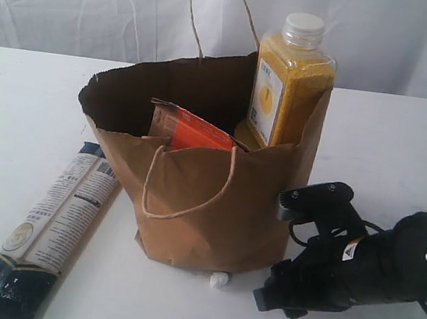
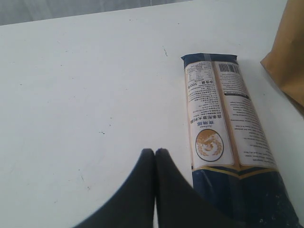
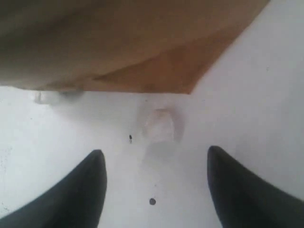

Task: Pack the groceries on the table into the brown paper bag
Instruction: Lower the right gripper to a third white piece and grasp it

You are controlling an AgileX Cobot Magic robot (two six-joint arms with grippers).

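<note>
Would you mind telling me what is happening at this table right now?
A two-armed robot is packing groceries into the brown paper bag. The yellow-grain bottle and the orange-labelled brown pouch are already inside. The long navy-cream packet lies on the table beside the bag, not yet packed. The left end effector is shut and empty next to that packet; the right end effector is open and empty, low by the bag's base.
</note>
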